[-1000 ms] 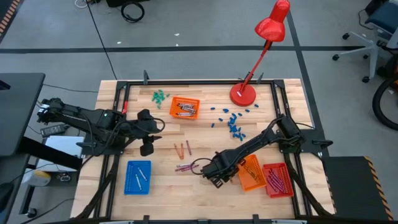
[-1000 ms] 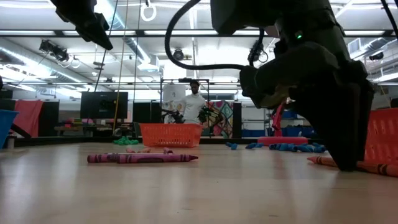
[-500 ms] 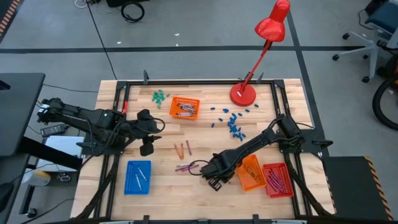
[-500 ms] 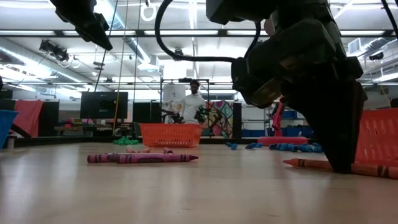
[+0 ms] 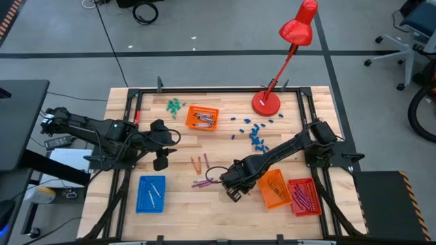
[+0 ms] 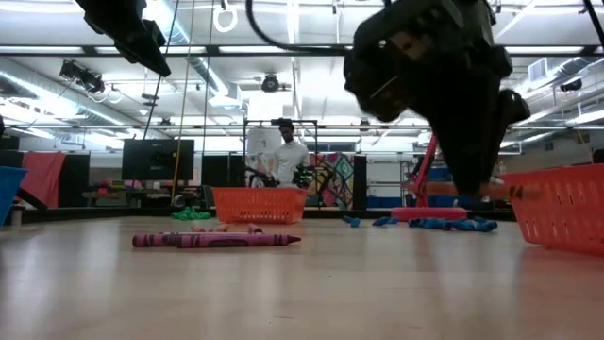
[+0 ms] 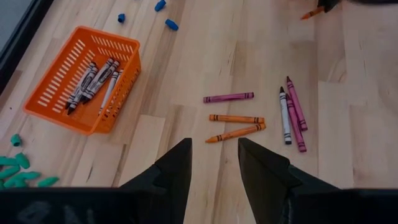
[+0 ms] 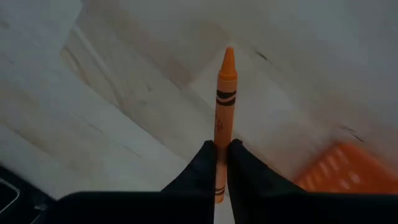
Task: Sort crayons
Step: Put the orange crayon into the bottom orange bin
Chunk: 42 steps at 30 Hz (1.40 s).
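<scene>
My right gripper (image 5: 231,192) is shut on an orange crayon (image 8: 225,81) and hangs above the table's near middle, left of an orange tray (image 5: 274,188). In the low view that crayon (image 6: 517,191) floats level above the wood. Loose crayons lie flat at the table's middle: two orange (image 7: 236,118), a few magenta (image 7: 228,97) and one grey-white (image 7: 284,115). My left gripper (image 7: 214,146) waits open above the table's left part (image 5: 161,162), holding nothing. My right gripper pinches the orange crayon's paper-wrapped shaft (image 8: 221,134) between its two fingers (image 8: 202,163), back from the pointed tip. The fingers come from above, pointing down, and lie across the crayon. The crayon is level and lifted clear of the table.
An orange basket (image 5: 202,118) with dark and pale crayons stands at the far middle. A blue tray (image 5: 151,193) sits near left, a red tray (image 5: 304,197) near right. A red lamp (image 5: 267,102), blue pieces (image 5: 255,136) and green pieces (image 5: 176,105) lie toward the far edge.
My right gripper has taken hold of the orange crayon that lay on the table beside the orange tray, then risen with it. The crayon, flat on the wood before, now hangs level and clear of the table.
</scene>
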{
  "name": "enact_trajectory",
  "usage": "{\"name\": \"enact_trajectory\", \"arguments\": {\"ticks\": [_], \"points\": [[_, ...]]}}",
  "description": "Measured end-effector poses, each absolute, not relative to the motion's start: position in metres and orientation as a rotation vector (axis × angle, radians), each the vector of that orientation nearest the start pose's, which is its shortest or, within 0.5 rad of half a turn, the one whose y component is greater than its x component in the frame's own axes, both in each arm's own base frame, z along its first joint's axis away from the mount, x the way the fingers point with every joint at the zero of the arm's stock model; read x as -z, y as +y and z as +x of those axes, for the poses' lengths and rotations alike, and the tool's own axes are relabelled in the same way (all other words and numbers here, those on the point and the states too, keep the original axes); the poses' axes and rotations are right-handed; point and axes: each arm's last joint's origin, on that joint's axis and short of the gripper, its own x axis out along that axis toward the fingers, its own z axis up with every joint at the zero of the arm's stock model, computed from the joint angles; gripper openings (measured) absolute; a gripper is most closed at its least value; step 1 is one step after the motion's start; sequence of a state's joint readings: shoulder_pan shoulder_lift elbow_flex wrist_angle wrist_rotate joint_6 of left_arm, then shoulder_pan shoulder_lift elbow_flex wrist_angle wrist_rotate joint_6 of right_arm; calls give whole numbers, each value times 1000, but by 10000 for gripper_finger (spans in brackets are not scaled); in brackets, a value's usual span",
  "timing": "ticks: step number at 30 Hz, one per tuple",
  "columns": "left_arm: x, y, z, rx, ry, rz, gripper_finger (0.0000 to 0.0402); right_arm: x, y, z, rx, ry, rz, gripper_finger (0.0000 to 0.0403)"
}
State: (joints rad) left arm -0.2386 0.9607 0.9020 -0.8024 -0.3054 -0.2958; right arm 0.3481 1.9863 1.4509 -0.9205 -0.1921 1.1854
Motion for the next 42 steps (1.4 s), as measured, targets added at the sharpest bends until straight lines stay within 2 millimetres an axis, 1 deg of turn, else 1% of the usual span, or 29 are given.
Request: {"name": "enact_trajectory", "arguments": {"ticks": [3,5,8,10,13,18,20,23,27,31,37,40,42], "points": [[-293,-34,176,-185,809,-50,142,-191,131,347,486,1512,826,28],[-293,-34,176,-185,809,-51,142,-204,131,339,509,1506,816,28],[-293,-34,176,-187,809,-54,142,-222,135,320,562,1498,758,29],[-293,-34,176,-187,809,-54,142,-227,137,307,580,1507,723,29],[-293,-34,176,-186,809,-54,142,-226,139,288,585,1532,717,30],[-293,-34,176,-186,808,-55,142,-217,139,260,633,1542,834,33],[-293,-34,176,-186,808,-55,142,-213,138,253,638,1544,875,44],[-293,-34,176,-186,808,-55,142,-210,136,246,629,1551,927,74],[-293,-34,176,-186,808,-55,142,-219,132,247,606,1545,976,110],[-294,-34,177,-188,795,-66,142,-234,123,257,611,1449,1006,117],[-297,-36,184,-206,725,-160,142,-260,108,281,659,1143,1021,114],[-300,-37,187,-242,680,-287,142,-267,99,295,669,952,1031,114],[-300,-38,191,-262,657,-363,142,-269,94,302,682,838,1003,114]]}}
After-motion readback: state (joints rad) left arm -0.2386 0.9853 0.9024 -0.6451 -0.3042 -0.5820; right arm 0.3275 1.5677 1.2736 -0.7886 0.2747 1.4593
